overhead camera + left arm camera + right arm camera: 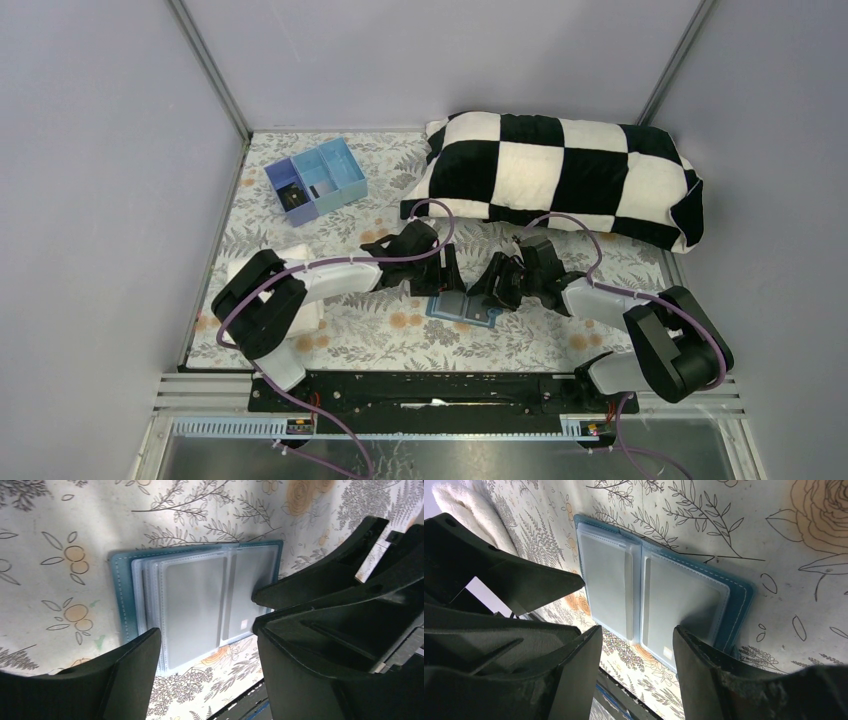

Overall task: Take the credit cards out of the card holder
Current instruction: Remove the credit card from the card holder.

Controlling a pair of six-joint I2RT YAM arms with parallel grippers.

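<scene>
Light-blue card holder [462, 308] lies open by the worktop's [380, 345] near edge. I see the left gripper [443, 283] and right gripper [497, 290] spread, gripping nothing.

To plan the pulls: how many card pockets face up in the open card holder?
2. The first pocket and the second pocket lie in the card holder, one each side of its fold. Sleeves stacked beneath may hide more.

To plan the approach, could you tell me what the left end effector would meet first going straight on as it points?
Probably the open card holder, which lies flat straight ahead of the left end effector, though the remaining depth is unclear.
</scene>
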